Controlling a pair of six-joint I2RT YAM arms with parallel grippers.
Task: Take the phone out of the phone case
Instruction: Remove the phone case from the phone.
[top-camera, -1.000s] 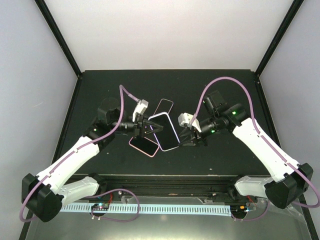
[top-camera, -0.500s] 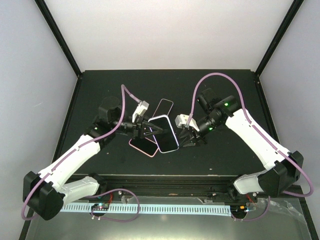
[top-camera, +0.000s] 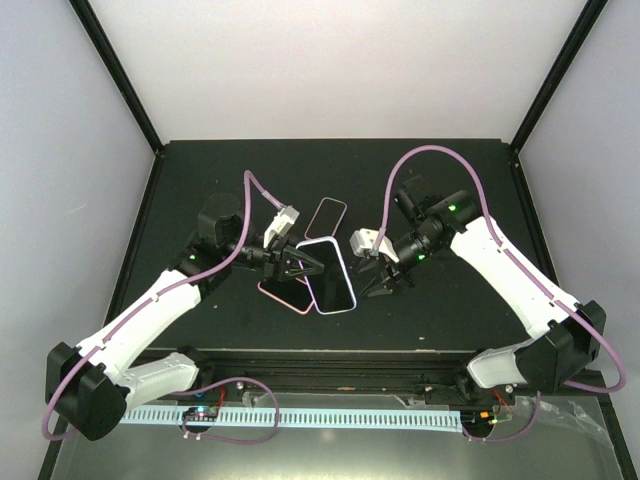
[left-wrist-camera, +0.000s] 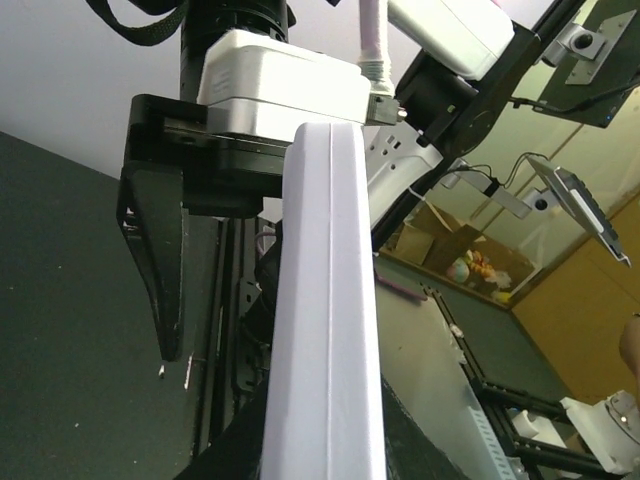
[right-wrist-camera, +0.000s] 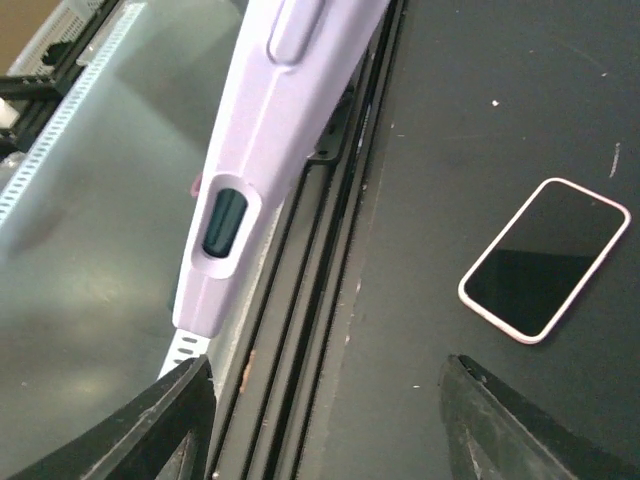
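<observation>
Lavender-cased rectangular phone with black screen (top-camera: 329, 275): held off worktop, mid-worktop, toward near edge. Screen up, long axis far-to-near, near end angled slightly right.
Left gripper (top-camera: 306, 263): clamped on phone's left long edge.
Right gripper (top-camera: 383, 278): fingers spread, just beside right edge, not touching.
Pink-cased phone (top-camera: 286, 293) and dark phone with pale rim (top-camera: 326, 215): flat on worktop.

phone (top-camera: 330, 275) now a little nearer
</observation>
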